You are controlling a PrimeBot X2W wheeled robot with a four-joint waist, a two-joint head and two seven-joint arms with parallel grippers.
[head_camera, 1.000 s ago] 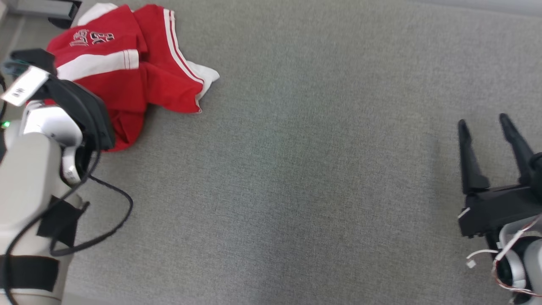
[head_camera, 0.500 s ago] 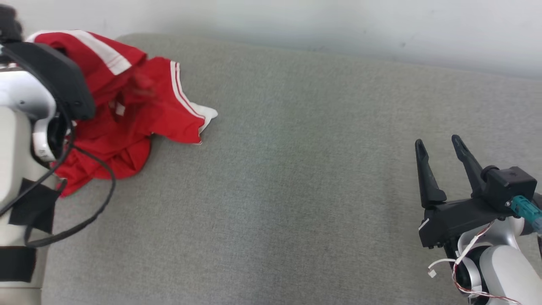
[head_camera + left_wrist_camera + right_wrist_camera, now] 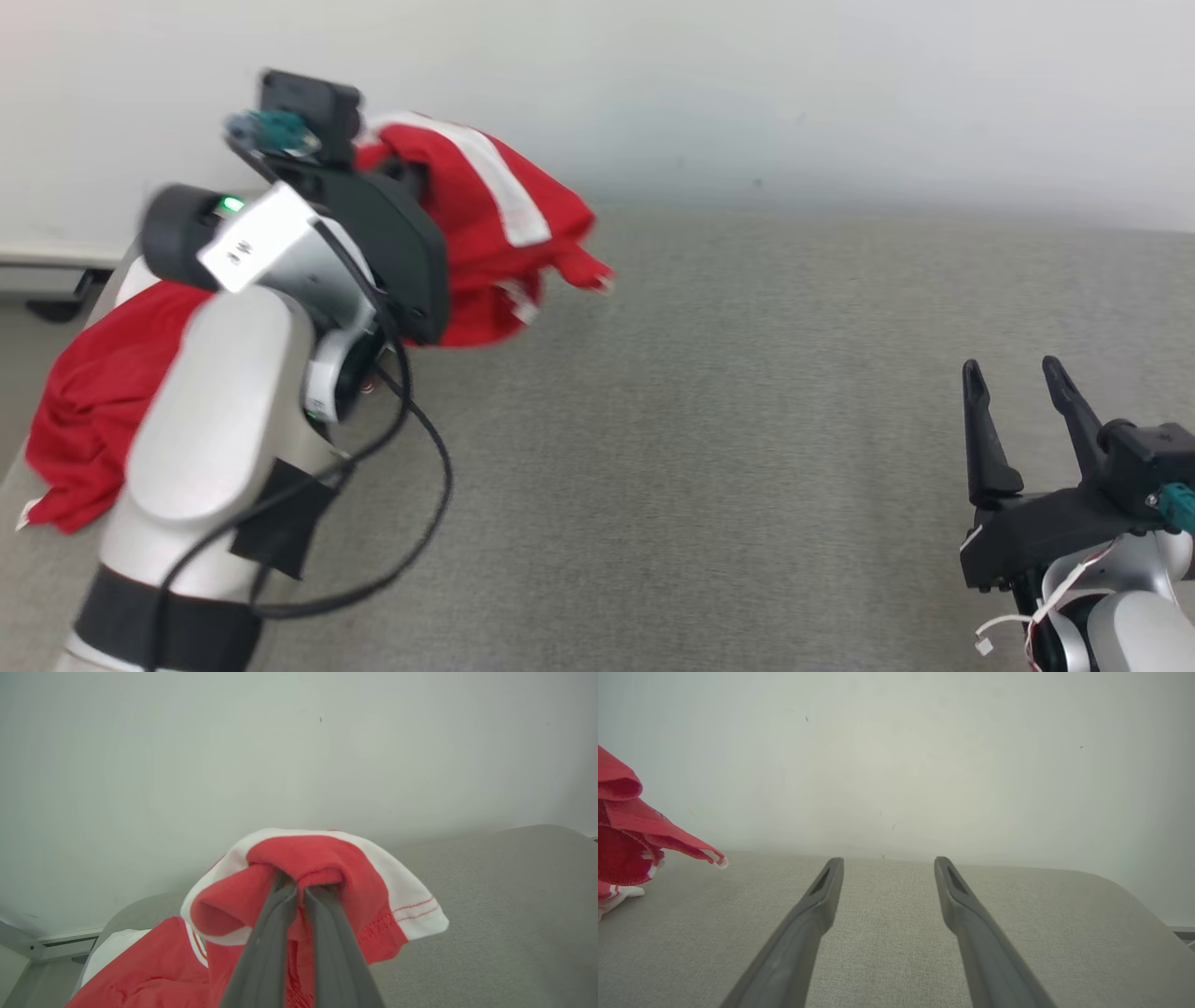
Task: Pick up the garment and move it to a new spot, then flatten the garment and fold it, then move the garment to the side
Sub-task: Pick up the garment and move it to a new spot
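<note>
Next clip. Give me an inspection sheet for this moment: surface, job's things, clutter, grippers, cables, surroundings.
Surface: grey woven top, rounded far corners.
Job's things: red and white garment, bunched, one fold lifted, the rest hanging towards the top's left edge.
Clutter: nothing seen.
Grippers: left gripper shut on a fold of the garment; right gripper open, holding nothing, above the top's right side.
Cables: black cable loops from the left forearm; thin wires at the right wrist.
Surroundings: pale wall behind.
</note>
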